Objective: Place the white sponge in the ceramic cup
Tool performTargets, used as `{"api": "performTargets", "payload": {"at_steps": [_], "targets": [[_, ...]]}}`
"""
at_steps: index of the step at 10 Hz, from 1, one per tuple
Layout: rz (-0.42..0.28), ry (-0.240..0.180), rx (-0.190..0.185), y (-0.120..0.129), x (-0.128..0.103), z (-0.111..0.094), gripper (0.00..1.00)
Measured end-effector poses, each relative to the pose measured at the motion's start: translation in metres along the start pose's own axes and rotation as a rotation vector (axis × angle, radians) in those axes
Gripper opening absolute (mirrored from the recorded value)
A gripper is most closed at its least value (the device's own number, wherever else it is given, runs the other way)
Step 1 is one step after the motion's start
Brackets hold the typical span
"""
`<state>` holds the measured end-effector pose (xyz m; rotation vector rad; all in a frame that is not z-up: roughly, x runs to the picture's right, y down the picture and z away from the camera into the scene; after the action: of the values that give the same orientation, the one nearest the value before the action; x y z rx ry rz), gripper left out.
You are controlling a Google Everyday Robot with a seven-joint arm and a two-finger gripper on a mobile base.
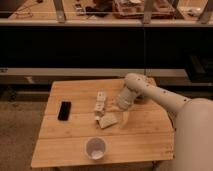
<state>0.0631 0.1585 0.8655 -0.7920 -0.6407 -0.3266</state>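
Our gripper (122,105) hangs over the table (145,135), and it is spread open. The sponge (106,120) lies on the wood just beside it, toward the cup (95,148) near the front edge.

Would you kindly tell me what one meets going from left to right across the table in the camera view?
Black flat object → ceramic cup → white sponge → gripper, above the table just right of the sponge. The segmented white object is left out, as it overlaps the cup and the sponge in this order.
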Motion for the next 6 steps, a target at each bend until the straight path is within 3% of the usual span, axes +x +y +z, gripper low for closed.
{"api": "performTargets", "payload": {"at_steps": [3,6], "targets": [[-0.006,-0.029,0.049,-0.009,-0.001,0.009,0.77],[0.004,-0.064,0.056,-0.012,-0.005,0.019,0.49]]}}
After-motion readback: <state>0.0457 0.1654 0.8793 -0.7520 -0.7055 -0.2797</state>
